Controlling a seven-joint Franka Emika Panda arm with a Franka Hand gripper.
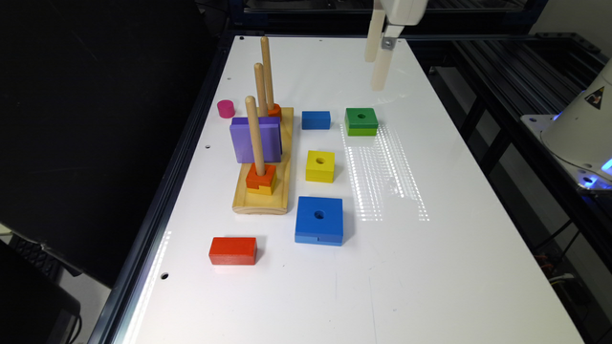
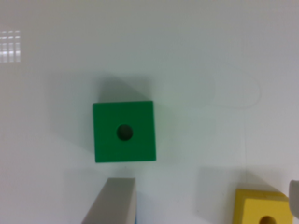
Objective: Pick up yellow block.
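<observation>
While the white two-fingered gripper (image 1: 377,59) hangs high over the table's far end, the small yellow square wooden block (image 1: 320,166) sits untouched between two blue blocks; wrist view: fingers spread, empty, green holed block (image 2: 124,131) centred, yellow block at frame corner; approach, descent, grasp all remain.

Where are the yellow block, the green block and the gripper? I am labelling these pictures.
yellow block (image 1: 320,166), exterior view, top face beside the hole
green block (image 2: 124,131), wrist view, top face at the hole
gripper (image 1: 377,52), exterior view, between its fingers
</observation>
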